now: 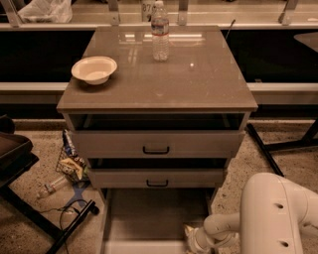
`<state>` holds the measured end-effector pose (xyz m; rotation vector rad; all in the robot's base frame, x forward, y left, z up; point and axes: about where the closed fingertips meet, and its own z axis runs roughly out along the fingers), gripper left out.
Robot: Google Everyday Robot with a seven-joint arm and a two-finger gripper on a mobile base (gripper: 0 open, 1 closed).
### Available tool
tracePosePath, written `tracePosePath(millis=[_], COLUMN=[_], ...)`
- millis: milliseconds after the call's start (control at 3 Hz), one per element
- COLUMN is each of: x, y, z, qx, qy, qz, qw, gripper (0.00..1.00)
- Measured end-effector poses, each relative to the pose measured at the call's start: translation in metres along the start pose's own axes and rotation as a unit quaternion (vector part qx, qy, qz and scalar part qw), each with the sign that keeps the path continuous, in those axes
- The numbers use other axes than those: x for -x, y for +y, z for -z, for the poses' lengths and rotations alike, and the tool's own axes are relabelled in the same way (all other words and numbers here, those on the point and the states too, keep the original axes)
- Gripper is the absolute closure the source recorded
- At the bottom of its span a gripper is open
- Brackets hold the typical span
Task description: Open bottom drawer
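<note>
One tool (pixel 192 239), wide open, sits at the near-right corner of the open bottom drawer (pixel 149 218).

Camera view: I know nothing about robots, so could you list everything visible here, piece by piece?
cabinet: one, grey-beige, centre
top drawer: one, grey-beige with a black handle, just under the cabinet top
middle drawer: one, grey-beige with a black handle, below the top drawer
bottom drawer: one, grey inside, pulled out at floor level
bowl: one, cream, left side of the cabinet top
water bottle: one, clear, upright at the back of the cabinet top
plastic bag: one, pale, top left behind the cabinet
litter: several pieces, mixed colours, on the floor left of the cabinet
dark stand: one, black, left edge
robot arm: one, white, lower right
gripper: one, pale, bottom edge, at the open bottom drawer's right front
</note>
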<state>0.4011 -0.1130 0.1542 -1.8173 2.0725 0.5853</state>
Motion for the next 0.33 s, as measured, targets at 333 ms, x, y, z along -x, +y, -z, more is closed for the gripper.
tracePosePath(millis=[333], x=[0.0000], y=[0.0001], z=[0.0000], qx=[0.000], qy=[0.000], qz=[0.000], qw=[1.0000], gripper=[0.00])
